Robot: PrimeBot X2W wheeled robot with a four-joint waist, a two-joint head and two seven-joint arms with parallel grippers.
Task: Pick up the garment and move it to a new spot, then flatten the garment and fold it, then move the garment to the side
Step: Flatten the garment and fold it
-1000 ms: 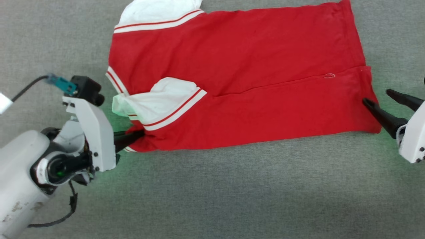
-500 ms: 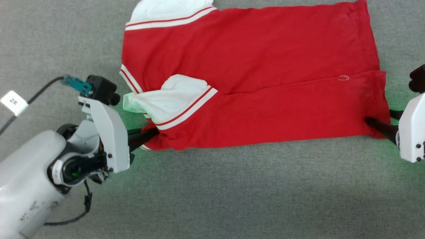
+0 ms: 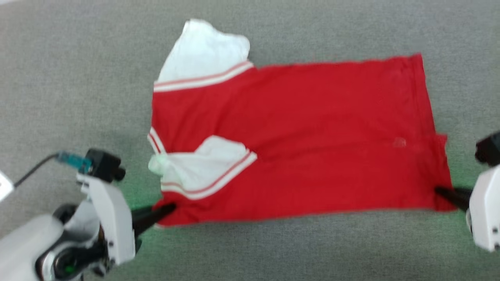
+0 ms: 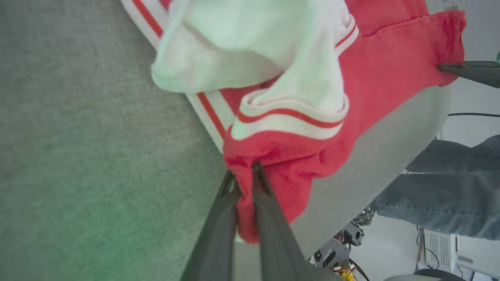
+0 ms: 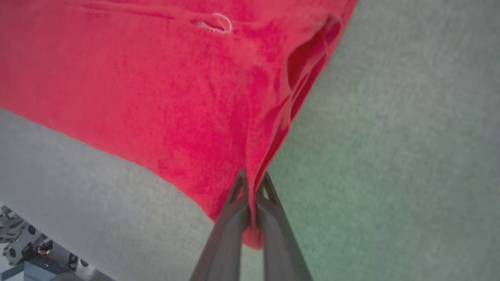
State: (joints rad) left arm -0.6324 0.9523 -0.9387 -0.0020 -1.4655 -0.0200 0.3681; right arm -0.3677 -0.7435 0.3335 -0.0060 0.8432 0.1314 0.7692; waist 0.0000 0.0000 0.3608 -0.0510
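On the grey surface (image 3: 273, 249) in front of you, the garment (image 3: 304, 136) lies spread out, sleeves toward your left and hem toward your right, with one white sleeve folded over the red. Your left gripper (image 3: 168, 208) is pinched tight on the near corner below that sleeve. Your right gripper (image 3: 439, 191) is clamped on the near hem corner.

One garment (image 3: 312, 136), red, with two white sleeves (image 3: 203, 54) and two striped armhole bands (image 3: 203, 80). Two grippers, one left gripper (image 3: 170, 207) and one right gripper (image 3: 439, 191), each with two dark fingers (image 4: 218, 234). One grey table (image 3: 273, 253). One teal plug (image 3: 70, 159) on one black wrist camera (image 3: 102, 168). One person (image 4: 441, 195) in jeans
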